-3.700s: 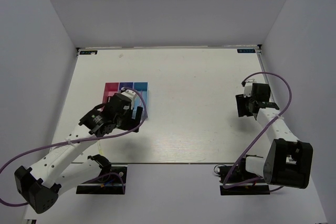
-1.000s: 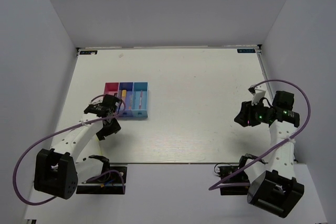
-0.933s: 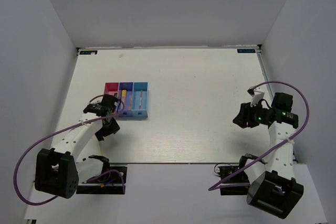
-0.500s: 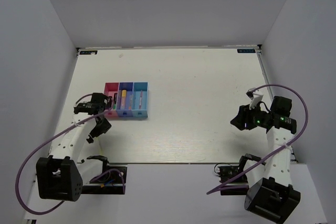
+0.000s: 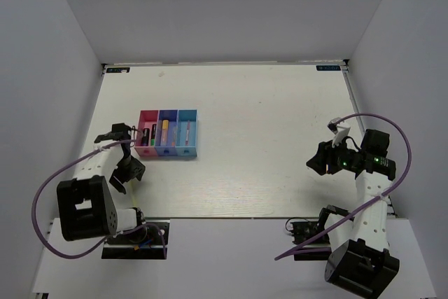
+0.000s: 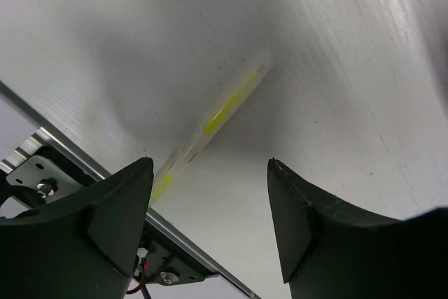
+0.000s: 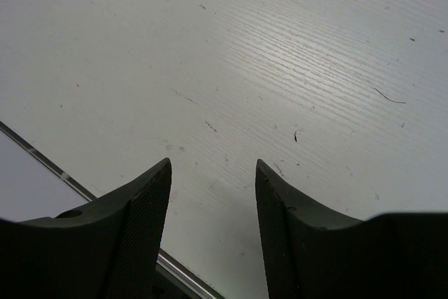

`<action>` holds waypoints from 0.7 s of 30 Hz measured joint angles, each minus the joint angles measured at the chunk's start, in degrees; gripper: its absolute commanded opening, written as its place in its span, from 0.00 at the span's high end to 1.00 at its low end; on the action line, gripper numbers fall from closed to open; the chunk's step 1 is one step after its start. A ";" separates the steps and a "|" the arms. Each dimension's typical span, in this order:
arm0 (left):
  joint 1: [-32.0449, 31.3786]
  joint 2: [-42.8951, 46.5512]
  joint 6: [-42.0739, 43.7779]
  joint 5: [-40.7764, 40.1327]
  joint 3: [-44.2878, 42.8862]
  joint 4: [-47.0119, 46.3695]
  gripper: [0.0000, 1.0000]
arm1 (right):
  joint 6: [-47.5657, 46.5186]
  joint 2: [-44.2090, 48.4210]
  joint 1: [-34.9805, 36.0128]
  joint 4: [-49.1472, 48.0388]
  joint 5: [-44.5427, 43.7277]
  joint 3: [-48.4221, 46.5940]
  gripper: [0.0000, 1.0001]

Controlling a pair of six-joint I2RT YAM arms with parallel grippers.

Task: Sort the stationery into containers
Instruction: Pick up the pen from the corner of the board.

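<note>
The tray (image 5: 168, 153) of three joined compartments, pink, dark blue and light blue, stands left of the table's middle. Two dark markers (image 5: 148, 135) lie in the pink compartment. An orange-and-yellow marker (image 5: 165, 129) lies in the dark blue one. A thin pink pen (image 5: 187, 131) lies in the light blue one. My left gripper (image 5: 126, 175) hangs left of and nearer than the tray, open and empty, also in its wrist view (image 6: 210, 164). My right gripper (image 5: 316, 162) is open and empty over bare table at the right, also in its wrist view (image 7: 213, 163).
A thin clear stick with yellow marks (image 6: 218, 112) lies on the table under the left gripper, close to the front edge rail (image 6: 98, 173). The right wrist view shows bare scuffed table and the front edge (image 7: 42, 162). White walls close in the table on three sides.
The left gripper has drawn back from over the tray to its near left, uncovering the pens inside. The right arm has shifted slightly toward the table's near side.
</note>
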State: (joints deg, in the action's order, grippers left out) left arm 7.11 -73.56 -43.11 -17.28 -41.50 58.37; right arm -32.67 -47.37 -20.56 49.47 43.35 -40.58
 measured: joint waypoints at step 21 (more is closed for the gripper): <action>-1.14 -5.01 0.24 5.09 3.41 -4.68 0.93 | -1.01 0.46 -0.48 0.63 0.55 0.00 0.45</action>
State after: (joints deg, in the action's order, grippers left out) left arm 5.98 -78.56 -42.87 -12.19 -38.09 53.69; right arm -33.67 -46.92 -21.04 50.11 43.90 -40.58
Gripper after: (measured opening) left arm 0.195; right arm 0.546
